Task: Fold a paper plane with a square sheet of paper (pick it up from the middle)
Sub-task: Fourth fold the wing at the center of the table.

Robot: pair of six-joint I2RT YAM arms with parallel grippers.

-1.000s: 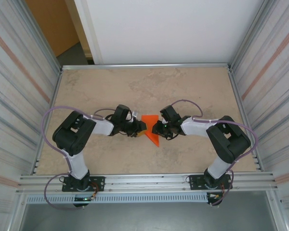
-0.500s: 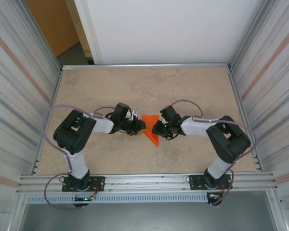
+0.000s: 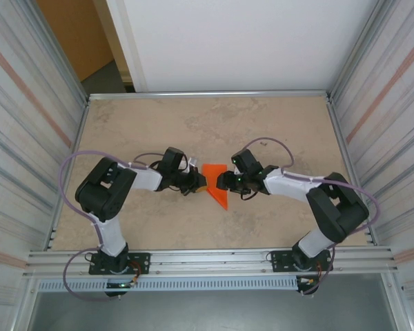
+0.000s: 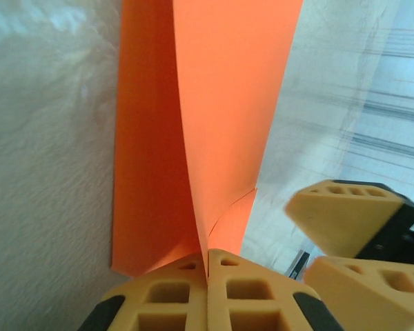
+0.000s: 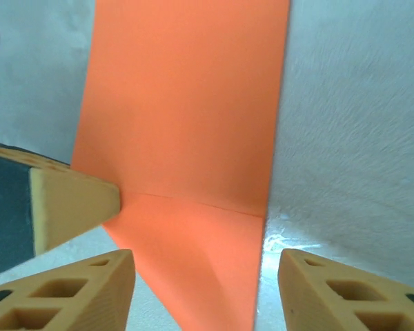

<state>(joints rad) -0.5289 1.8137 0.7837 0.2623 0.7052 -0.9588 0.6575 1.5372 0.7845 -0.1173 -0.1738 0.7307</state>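
This is a robotics lab test cell, not a lived-in room. Ribbed panel walls point(image 3: 21, 138) in aluminium framing close off the left and right sides, and a plain white board point(image 3: 248, 41) closes the far side. A bare beige table point(image 3: 159, 124) fills the floor of the cell. Two black-and-white robot arms point(image 3: 107, 196) trailing purple cables point(image 3: 76, 165) are bolted to a slotted aluminium rail point(image 3: 207, 261) at the near edge.

Bright, even light with soft shadows; wrist views blur close up.
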